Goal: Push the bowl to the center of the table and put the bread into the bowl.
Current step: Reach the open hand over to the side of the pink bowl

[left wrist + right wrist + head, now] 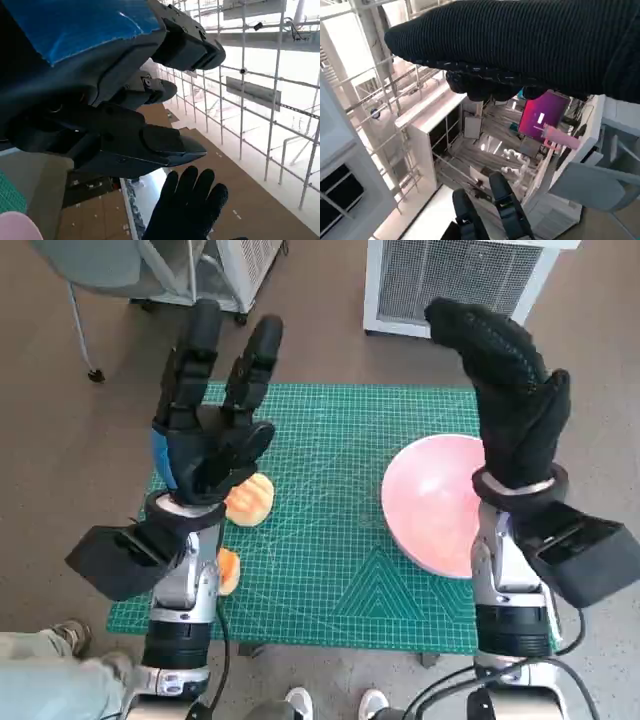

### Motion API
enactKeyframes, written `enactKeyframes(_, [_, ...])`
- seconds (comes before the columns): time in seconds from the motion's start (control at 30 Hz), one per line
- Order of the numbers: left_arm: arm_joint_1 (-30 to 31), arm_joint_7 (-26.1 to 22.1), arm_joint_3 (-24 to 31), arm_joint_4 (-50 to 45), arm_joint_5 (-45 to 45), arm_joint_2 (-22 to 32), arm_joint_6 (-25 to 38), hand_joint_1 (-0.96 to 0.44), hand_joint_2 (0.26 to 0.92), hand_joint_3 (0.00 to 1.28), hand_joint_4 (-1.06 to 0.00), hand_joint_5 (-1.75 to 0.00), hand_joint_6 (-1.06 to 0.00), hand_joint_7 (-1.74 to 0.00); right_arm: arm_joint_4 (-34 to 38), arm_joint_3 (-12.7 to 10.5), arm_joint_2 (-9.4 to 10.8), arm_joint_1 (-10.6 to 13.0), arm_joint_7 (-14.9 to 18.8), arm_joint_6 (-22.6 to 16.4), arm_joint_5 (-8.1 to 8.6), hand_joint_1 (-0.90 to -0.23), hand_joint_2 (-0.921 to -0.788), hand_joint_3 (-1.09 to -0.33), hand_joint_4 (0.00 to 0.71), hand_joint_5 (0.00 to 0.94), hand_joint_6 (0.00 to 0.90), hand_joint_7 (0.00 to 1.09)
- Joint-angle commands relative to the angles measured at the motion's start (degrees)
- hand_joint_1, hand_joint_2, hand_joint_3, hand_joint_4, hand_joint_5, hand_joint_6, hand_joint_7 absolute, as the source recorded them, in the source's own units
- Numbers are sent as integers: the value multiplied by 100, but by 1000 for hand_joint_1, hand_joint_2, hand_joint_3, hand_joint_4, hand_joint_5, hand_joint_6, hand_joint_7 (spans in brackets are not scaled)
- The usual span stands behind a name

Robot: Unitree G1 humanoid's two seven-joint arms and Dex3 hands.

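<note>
Bread (250, 499) pale orange and ridged, pink round bowl (430, 502), both hands' fingers (195, 350) spread wide, empty.

Pink bowl (432, 502), orange bread (250, 500), green mat (330, 530) (gridded)

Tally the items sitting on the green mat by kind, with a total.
Pink bowl: 1
Orange bread pieces: 2, one partly behind the left hand, one beside the left forearm
Total: 3
Both hands, including the right hand, are raised and hold nothing.
</note>
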Motion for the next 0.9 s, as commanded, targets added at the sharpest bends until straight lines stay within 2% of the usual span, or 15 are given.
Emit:
enactKeyframes(0.03, [81, 46, -4, -16, 79, 35, -34, 3, 921, 151, -468, -10, -485, -19, -8, 0, 15, 136, -75, 32, -98, -646, -921, -812, 279, 2, -1, 643])
enactKeyframes(0.6, [76, 52, -9, -1, 50, 39, -14, 0, 921, 151, -470, -7, -486, -17, -23, -55, -42, 157, -132, 39, -127, -653, -921, -812, 279, 2, -1, 650])
enactKeyframes(0.8, [118, 66, -27, -45, 56, 14, -27, -2, 921, 150, -471, -6, -488, -17, 356, -395, -352, 222, 34, -214, 82, -656, -921, -805, 282, 3, -1, 659])
enactKeyframes(0.87, [133, 67, -24, -58, 53, 17, -35, -2, 921, 150, -471, -6, -488, -16, 596, -553, -469, 239, -3, -359, 76, -659, -921, -797, 286, 5, -1, 663])
enactKeyframes(0.9, [138, 64, -18, -60, 46, 20, -38, -2, 921, 151, -471, -6, -488, -16, 708, -634, -517, 255, -75, -436, 40, -648, -921, -804, 262, 7, -1, 619])
